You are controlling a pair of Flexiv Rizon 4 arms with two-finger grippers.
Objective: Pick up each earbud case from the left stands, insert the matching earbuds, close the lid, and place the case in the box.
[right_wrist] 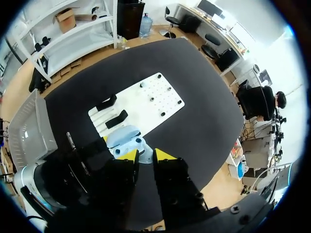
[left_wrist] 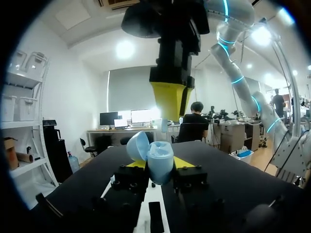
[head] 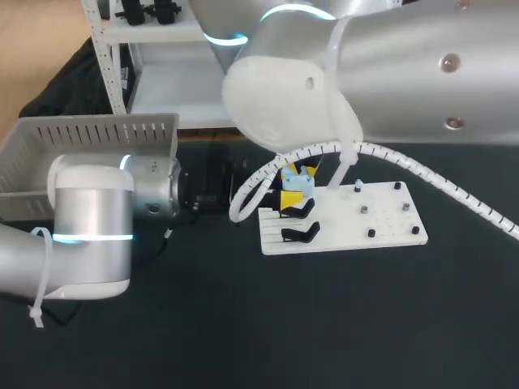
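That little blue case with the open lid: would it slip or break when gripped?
Probably stiff: the earbud case looks undented in the left gripper. Its smooth, curved shell could well slip. The open lid looks the weakest part.

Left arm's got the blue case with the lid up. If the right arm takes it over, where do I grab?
Probably the rounded body of the earbud case, not its open lid, which tilts off to one side. The fingers of the left gripper clamp two opposite sides, so bring the right gripper, which hangs above, straight down onto the free pair.
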